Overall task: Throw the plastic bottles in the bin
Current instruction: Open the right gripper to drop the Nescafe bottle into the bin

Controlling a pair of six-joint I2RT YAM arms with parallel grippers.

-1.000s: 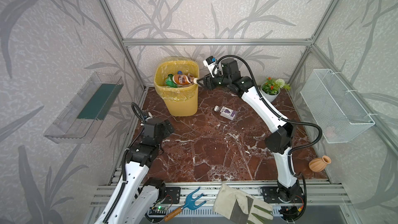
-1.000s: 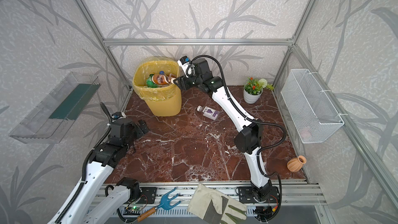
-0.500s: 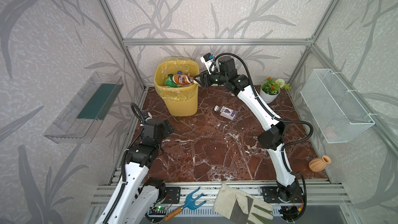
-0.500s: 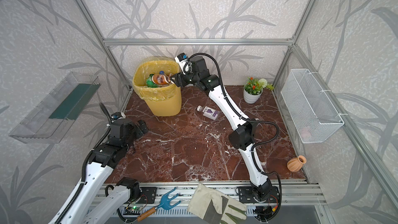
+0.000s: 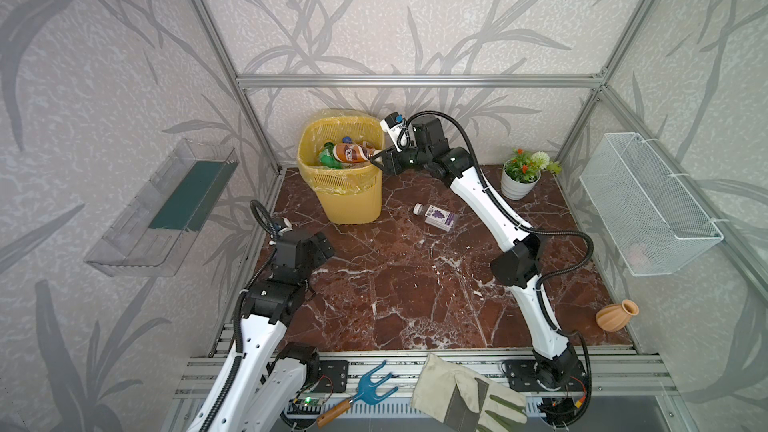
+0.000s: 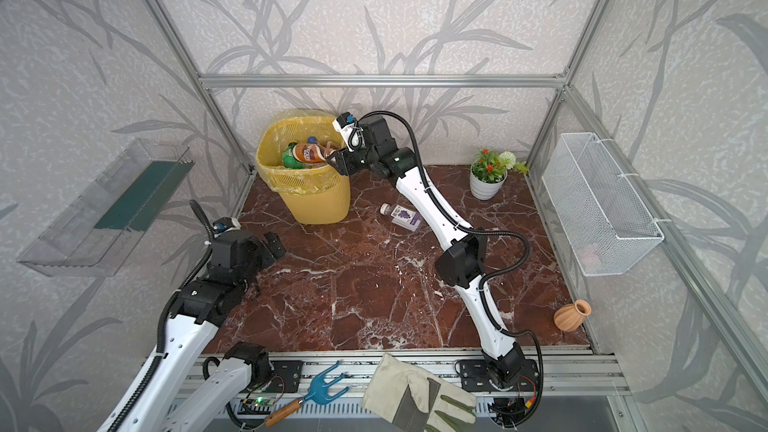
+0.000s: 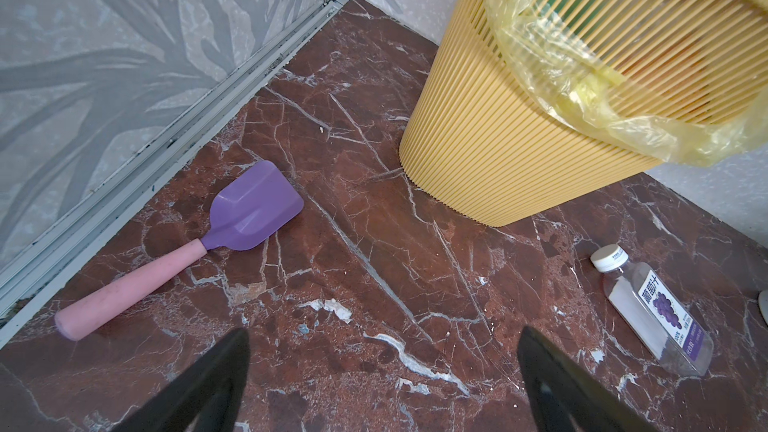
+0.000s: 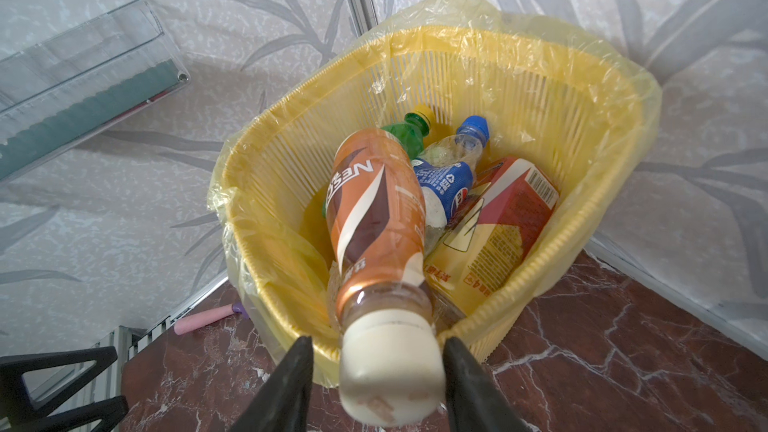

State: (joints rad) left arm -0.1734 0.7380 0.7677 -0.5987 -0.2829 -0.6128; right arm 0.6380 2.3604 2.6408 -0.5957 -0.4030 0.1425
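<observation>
Brown-label bottle [image 8: 374, 218]: noted cap-end between right gripper [image 8: 379, 338] jaws, flanked closely, grip undeterminable; body over bin [image 8: 519, 76] ahead. Left gripper [image 7: 383, 329]: found spread wide, empty.

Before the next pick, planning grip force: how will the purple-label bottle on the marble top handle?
The purple-label bottle looks clear and empty, so probably light. Its flat-sided body lies on its side, so it likely slides rather than rolls.
</observation>
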